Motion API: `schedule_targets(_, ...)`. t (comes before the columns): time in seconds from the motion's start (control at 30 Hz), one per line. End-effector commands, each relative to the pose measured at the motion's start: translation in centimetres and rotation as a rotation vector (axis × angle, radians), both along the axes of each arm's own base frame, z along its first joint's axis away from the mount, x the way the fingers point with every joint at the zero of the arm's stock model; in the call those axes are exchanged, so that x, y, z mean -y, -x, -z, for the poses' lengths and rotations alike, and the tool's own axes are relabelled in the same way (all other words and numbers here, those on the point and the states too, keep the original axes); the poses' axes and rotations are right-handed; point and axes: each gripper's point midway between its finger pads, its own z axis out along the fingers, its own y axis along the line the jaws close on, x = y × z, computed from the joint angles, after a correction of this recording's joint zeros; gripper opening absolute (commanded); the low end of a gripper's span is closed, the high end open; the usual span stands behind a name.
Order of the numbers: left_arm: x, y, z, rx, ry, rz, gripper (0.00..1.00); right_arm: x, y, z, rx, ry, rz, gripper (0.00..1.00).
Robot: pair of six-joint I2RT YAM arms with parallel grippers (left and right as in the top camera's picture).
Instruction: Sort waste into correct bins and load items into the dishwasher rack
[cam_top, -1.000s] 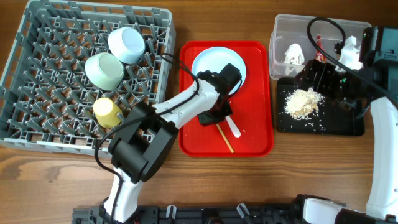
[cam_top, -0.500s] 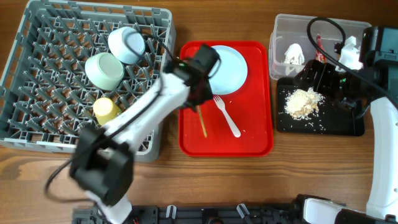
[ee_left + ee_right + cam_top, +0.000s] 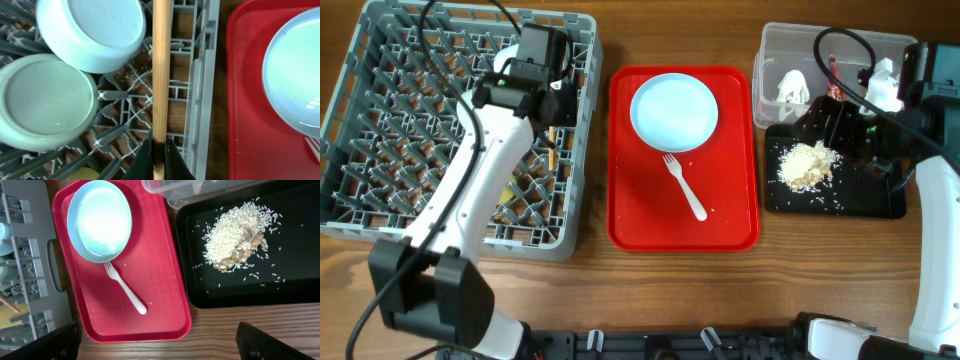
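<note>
The left gripper (image 3: 157,159) is clamped tight on the chopsticks (image 3: 161,70). A second ago it was over the red tray (image 3: 630,215); now it holds them above the rack (image 3: 380,120), by its right wall, next to the blue bowl (image 3: 92,30). Only the plate (image 3: 674,112) and fork (image 3: 684,187) are left to load. The right gripper (image 3: 156,345) hangs spread wide and empty. There are no words to read

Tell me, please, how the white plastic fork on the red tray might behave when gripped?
The white plastic fork looks thin, so it is probably very light and may flex. It lies flat on the smooth-looking red tray, so it could slide rather than lift. Its narrow handle might pivot in a pinch.
</note>
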Motion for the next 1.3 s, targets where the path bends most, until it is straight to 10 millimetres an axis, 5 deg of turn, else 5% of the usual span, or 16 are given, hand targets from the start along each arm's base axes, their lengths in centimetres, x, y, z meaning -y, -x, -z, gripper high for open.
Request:
schedule_targets(0.0,0.4,0.1,3.4,-0.086,-0.003,0.032,0.04,-0.1,-0.1,-0.5,0.021,-0.003,-0.018,0.99)
schedule_targets(0.07,0.5,0.1,4.4,-0.113,0.0,0.036,0.09,-0.1,-0.1,-0.5,0.021,-0.003,-0.018,0.99)
schedule_targets(0.17,0.7,-0.1,4.7,-0.114,0.005,0.039,0.52,-0.1,-0.1,-0.5,0.02,-0.003,-0.018,0.99)
schedule_targets(0.23,1.6,-0.3,3.2,-0.083,0.044,0.059,0.54,-0.1,-0.1,-0.5,0.02,-0.003,-0.018,0.99)
schedule_targets(0.33,6.8,0.7,0.2,-0.057,0.273,0.115,0.54,-0.1,-0.1,-0.5,0.02,-0.003,-0.018,0.99)
schedule_targets(0.4,11.1,2.5,0.3,-0.127,0.419,0.097,0.61,-0.1,-0.1,-0.5,0.021,-0.003,-0.018,0.99)
schedule_targets(0.53,17.8,5.7,3.6,-0.238,0.434,0.053,0.62,-0.1,-0.1,-0.5,0.021,-0.003,-0.018,0.99)
schedule_targets(0.7,23.2,8.0,9.9,-0.258,0.294,0.097,0.61,-0.2,-0.1,-0.5,0.02,-0.003,-0.018,0.99)
schedule_targets(0.83,24.1,7.7,13.9,-0.198,0.165,0.105,0.6,-0.2,0.0,-0.5,0.019,-0.003,-0.019,0.99)
schedule_targets(1.07,23.1,7.4,15.8,-0.193,0.146,-0.035,0.61,-0.2,0.0,-0.5,0.018,-0.004,-0.018,0.99)
schedule_targets(1.27,22.5,6.9,15.8,-0.186,0.169,-0.117,0.48,-0.2,0.0,-0.5,0.017,-0.004,-0.019,0.99)
